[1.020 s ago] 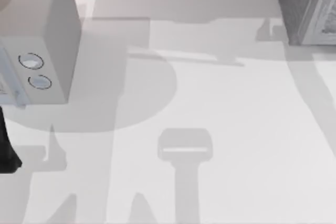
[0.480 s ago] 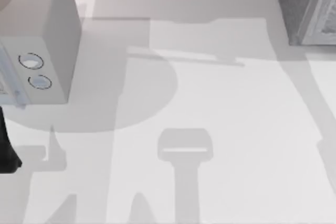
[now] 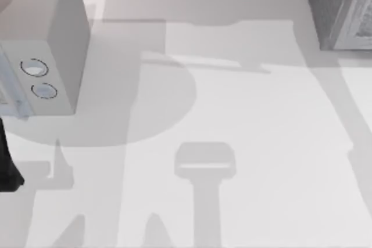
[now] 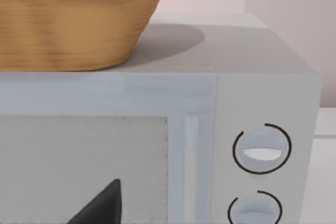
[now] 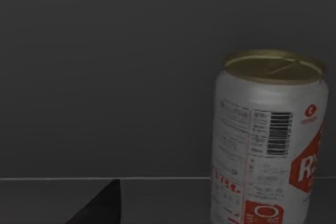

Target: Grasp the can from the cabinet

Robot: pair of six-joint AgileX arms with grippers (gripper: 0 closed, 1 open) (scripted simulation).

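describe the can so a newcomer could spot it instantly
Start at the cabinet, the dark grey speckled box at the table's far right. In the right wrist view, the can stands upright in a dark interior: silver, gold lid, barcode and red-orange label, nothing beside it.

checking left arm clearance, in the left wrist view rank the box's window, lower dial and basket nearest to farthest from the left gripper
1. window, straight ahead of the left gripper.
2. lower dial, off to the side on the same front.
3. basket, up on top of the box.
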